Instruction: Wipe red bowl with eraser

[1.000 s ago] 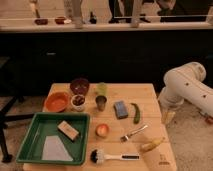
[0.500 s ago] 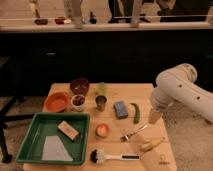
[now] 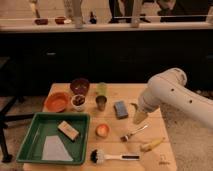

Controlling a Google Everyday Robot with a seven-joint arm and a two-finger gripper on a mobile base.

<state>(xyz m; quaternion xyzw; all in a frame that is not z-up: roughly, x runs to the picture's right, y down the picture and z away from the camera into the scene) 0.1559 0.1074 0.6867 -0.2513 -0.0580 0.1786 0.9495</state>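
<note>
The red bowl point(image 3: 56, 101) sits at the table's left edge, wide and shallow with a lighter orange inside. In the green tray point(image 3: 30, 145) at the front left lies the eraser point(image 3: 68, 130), a small tan block. My white arm reaches in from the right. Its gripper point(image 3: 139, 118) hangs over the right half of the table, just right of a blue-grey block point(image 3: 120, 109). It is open and holds nothing. It is far from both the eraser and the red bowl.
Behind the tray stand a maroon bowl point(image 3: 79, 86), a small white bowl point(image 3: 78, 102), a green cup point(image 3: 102, 89) and a metal cup point(image 3: 101, 103). A red-orange apple point(image 3: 102, 130), a fork point(image 3: 134, 133), a banana point(image 3: 151, 145) and a brush point(image 3: 112, 157) lie near the front. A grey sheet point(image 3: 54, 149) lies in the tray.
My arm has swung left from beside the table to over its right half, and the gripper now hangs beside the blue-grey block. Nothing on the table has moved.
</note>
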